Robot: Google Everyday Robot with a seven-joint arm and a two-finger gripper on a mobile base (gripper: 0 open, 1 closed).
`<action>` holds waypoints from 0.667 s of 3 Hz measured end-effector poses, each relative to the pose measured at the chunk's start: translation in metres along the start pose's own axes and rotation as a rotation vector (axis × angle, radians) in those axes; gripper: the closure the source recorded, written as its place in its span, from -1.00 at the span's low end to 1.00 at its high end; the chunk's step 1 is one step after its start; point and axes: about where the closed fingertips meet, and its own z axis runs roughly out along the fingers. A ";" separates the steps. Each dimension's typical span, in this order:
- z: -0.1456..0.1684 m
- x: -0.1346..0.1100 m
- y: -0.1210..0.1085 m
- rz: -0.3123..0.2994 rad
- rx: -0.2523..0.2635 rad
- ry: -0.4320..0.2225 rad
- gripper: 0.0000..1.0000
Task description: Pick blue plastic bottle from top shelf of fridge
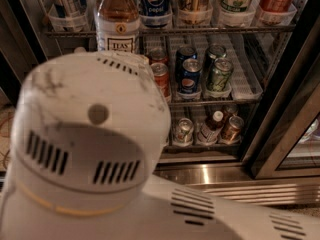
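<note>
The big fridge (pixel 215 174) stands open. The robot's fat white arm (pixel 90 149) fills the front. Up at the left of the top shelf (pixel 220 30), beside the Pepsi bottle (pixel 155 1), is the blue plastic bottle (pixel 117 19). It is really clear and full of brown tea. It looks heavy, smooth and a bit squashy. Hold it gently round the label. The gripper hides behind the arm, so I cannot tell if it holds anything.
</note>
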 end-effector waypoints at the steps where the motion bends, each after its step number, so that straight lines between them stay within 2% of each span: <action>1: -0.013 0.018 -0.010 0.057 -0.003 0.043 1.00; 2: -0.013 0.018 -0.010 0.057 -0.003 0.043 1.00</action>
